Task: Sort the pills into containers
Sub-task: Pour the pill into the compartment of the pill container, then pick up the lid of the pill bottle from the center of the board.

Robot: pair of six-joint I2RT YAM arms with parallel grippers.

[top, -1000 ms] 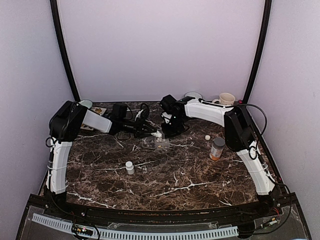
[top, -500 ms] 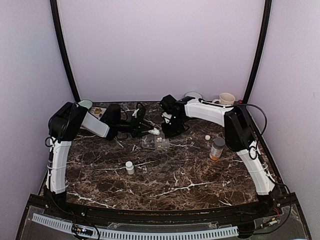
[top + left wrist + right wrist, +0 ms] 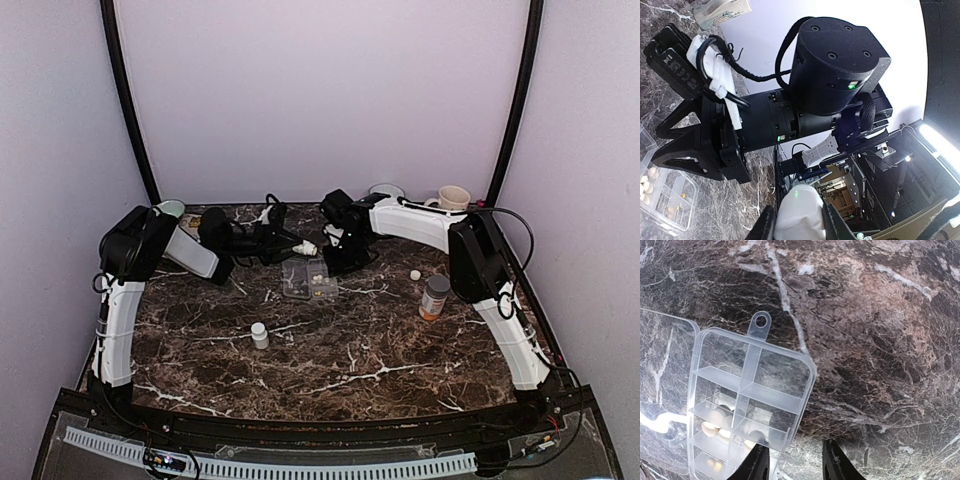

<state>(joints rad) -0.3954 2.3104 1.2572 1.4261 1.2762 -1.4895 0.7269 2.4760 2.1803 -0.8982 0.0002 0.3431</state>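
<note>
The clear pill box [image 3: 753, 385] lies on the marble with its lid [image 3: 662, 390] folded open to the left. Cream pills [image 3: 716, 421] sit in its nearer compartments; the two far ones hold nothing. My right gripper [image 3: 795, 465] hangs low over the far part of the box's right side, open, with the edge just inside the left fingertip [image 3: 758, 463]. From above, the box [image 3: 308, 281] lies between both grippers. My left gripper [image 3: 799, 222] is shut on a small white bottle [image 3: 800, 212], held in the air behind the box [image 3: 667, 200] and seen from above as the bottle [image 3: 306, 247].
A second small white bottle [image 3: 260, 335] stands in front of the box. An orange bottle with grey cap [image 3: 434, 297] and a loose white cap [image 3: 415, 274] are at the right. Cups [image 3: 455, 197] line the back edge, and another cup [image 3: 170, 208] sits back left.
My left gripper has lifted the white bottle up and back, away from the box. The right gripper's jaws have spread wider beside the box.
</note>
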